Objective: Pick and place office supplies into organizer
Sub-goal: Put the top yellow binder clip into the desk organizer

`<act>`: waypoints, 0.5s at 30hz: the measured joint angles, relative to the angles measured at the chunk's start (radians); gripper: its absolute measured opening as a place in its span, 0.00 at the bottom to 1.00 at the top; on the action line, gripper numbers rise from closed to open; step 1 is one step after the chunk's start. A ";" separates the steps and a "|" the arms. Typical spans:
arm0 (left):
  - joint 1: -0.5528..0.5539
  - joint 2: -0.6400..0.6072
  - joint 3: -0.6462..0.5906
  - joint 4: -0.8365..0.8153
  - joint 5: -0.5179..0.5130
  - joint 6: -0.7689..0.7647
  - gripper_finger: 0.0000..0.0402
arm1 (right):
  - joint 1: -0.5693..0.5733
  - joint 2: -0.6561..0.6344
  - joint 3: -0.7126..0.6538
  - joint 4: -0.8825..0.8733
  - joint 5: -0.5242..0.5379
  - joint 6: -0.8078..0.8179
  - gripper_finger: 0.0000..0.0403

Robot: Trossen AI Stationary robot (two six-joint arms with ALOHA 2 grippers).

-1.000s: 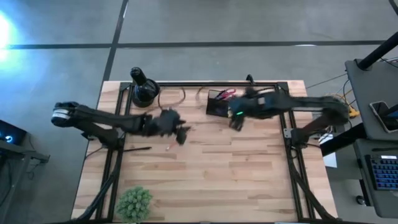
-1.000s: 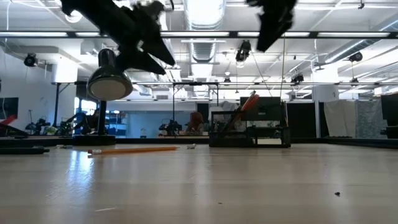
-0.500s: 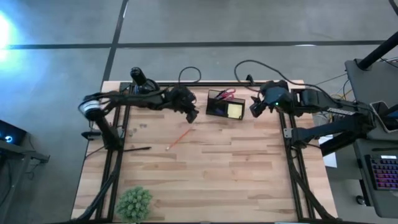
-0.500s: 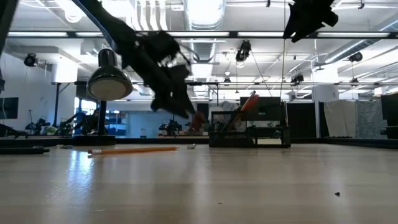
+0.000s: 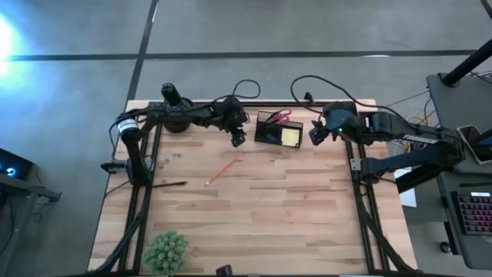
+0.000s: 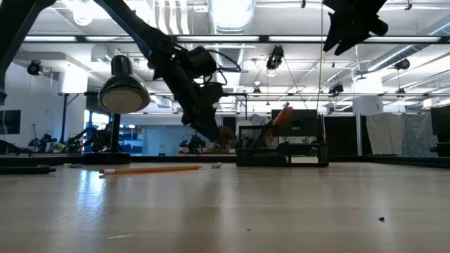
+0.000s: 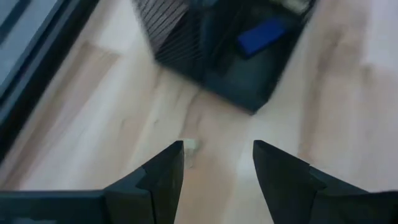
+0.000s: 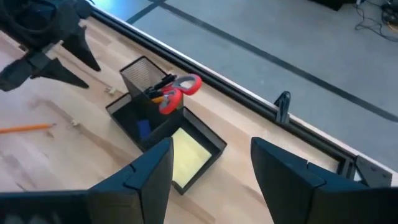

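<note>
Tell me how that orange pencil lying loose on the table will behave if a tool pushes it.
The orange pencil is thin and lies flat on smooth wood, so it will probably roll or spin. It looks stiff and light, and likely hard to pinch, sitting so low.

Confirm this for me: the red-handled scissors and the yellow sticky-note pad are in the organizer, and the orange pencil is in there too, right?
Not the orange pencil: the high view shows it lying on the table, apart from the organizer. The red-handled scissors and yellow sticky-note pad are in it.

No text, label, brand or number can be read anywhere — not on the organizer [image 5: 275,131], nor on anything beside it.
</note>
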 joint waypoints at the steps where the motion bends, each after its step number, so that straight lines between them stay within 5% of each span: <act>1: 0.005 0.000 -0.003 -0.002 0.001 0.001 0.44 | -0.003 0.000 -0.004 0.000 0.000 0.001 0.51; 15: 0.014 0.131 0.101 -0.078 0.034 -0.001 0.44 | -0.010 0.000 -0.034 0.000 -0.008 0.038 0.51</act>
